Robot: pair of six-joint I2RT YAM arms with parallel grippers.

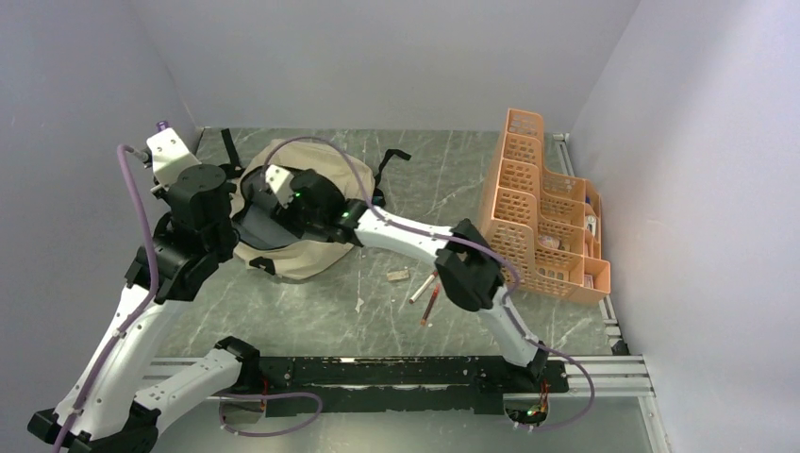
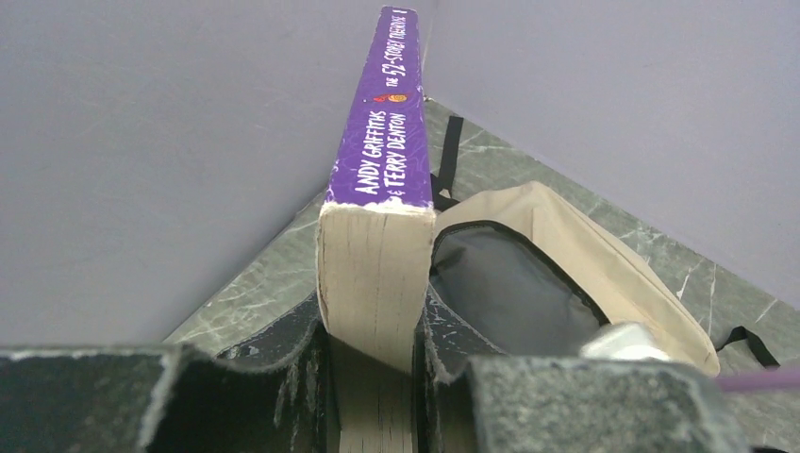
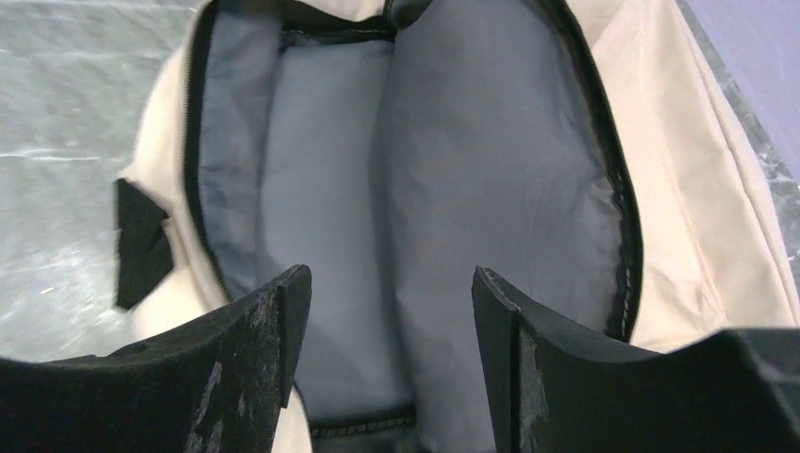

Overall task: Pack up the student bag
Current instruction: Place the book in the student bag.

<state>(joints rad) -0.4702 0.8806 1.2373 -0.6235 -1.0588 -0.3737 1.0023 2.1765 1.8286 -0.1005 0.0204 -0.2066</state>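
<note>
Left gripper (image 2: 373, 330) clenched on a purple book (image 2: 382, 123), student bag (image 1: 292, 260) lay unzipped at ten o'clock on the tabletop (image 1: 425, 189), right gripper (image 3: 382, 321) released, jaws apart above its grey lining

Top view: the arms (image 1: 406, 231) cover part of the student bag (image 1: 297, 262). We cannot identify the small items (image 1: 423, 288) at lower centre, nor the contents of the orange organizer (image 1: 528, 189) at right. Left wrist view: the book (image 2: 382, 142) runs off the bottom edge, and its far title lettering blurs.

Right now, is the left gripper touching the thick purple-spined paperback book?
Touching. In the left wrist view the left gripper clamps the purple-spined paperback book between its fingers.
</note>
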